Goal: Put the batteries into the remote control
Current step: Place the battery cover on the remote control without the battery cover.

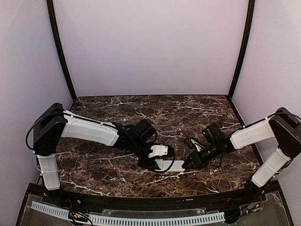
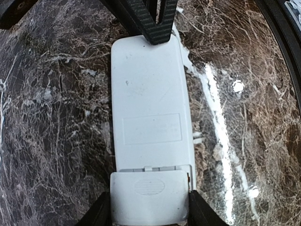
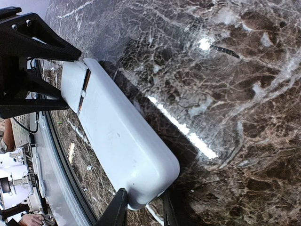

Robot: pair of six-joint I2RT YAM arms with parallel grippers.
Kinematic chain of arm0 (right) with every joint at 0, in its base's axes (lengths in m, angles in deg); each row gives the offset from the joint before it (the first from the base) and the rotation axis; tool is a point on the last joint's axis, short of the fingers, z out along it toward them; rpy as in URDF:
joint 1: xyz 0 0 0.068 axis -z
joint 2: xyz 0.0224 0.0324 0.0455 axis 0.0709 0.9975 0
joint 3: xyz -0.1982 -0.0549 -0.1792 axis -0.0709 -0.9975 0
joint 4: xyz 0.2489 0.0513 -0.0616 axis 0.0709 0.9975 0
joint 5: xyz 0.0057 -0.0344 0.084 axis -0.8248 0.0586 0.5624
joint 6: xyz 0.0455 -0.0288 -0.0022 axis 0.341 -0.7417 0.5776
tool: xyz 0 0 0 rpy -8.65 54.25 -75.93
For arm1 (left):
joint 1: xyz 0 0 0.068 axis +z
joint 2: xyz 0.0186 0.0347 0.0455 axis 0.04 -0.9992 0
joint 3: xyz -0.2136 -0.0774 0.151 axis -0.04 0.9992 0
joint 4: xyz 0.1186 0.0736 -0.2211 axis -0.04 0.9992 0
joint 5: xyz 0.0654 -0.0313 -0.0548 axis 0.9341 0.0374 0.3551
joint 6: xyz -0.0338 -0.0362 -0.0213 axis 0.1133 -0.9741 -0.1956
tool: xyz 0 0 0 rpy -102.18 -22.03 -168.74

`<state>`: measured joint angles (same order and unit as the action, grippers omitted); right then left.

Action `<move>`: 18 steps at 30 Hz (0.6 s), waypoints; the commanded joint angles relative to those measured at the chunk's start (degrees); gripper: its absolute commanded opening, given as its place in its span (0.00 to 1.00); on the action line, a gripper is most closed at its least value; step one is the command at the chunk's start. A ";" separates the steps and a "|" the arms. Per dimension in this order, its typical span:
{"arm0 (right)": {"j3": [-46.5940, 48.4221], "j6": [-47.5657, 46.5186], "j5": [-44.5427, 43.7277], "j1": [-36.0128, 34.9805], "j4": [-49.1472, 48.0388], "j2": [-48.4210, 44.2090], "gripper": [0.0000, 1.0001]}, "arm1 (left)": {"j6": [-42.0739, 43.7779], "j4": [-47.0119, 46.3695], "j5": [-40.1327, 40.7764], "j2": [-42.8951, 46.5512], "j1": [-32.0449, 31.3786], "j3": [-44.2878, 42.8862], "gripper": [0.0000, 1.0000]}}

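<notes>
The white remote control lies back-up just above the marble table, held between both arms. My left gripper is shut on the end with the small ribbed cover, one finger on each long side. The cover sits slightly slid back, with a thin gap at its seam. My right gripper is shut on the opposite rounded end of the remote control. In the top view the remote control bridges the left gripper and the right gripper. The batteries are hidden; only an orange sliver shows at the cover's edge.
A black rail runs along the table's near edge, close below the remote. Lilac walls with black corner posts close in the back and sides. Both forearms reach inward over the front half of the marble.
</notes>
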<state>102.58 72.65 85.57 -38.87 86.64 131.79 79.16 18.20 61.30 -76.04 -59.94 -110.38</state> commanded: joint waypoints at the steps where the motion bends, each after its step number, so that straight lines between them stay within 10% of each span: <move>1: -0.94 -0.50 -1.10 0.19 0.04 0.79 0.25 | -1.23 2.92 1.11 3.26 0.46 2.34 0.39; 18: -0.98 -0.34 -0.15 0.18 -0.72 1.25 0.25 | -2.89 0.51 -2.91 2.82 0.70 1.44 0.40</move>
<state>102.54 72.65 85.75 -38.87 86.45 131.85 77.32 18.63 60.91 -74.77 -59.44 -108.43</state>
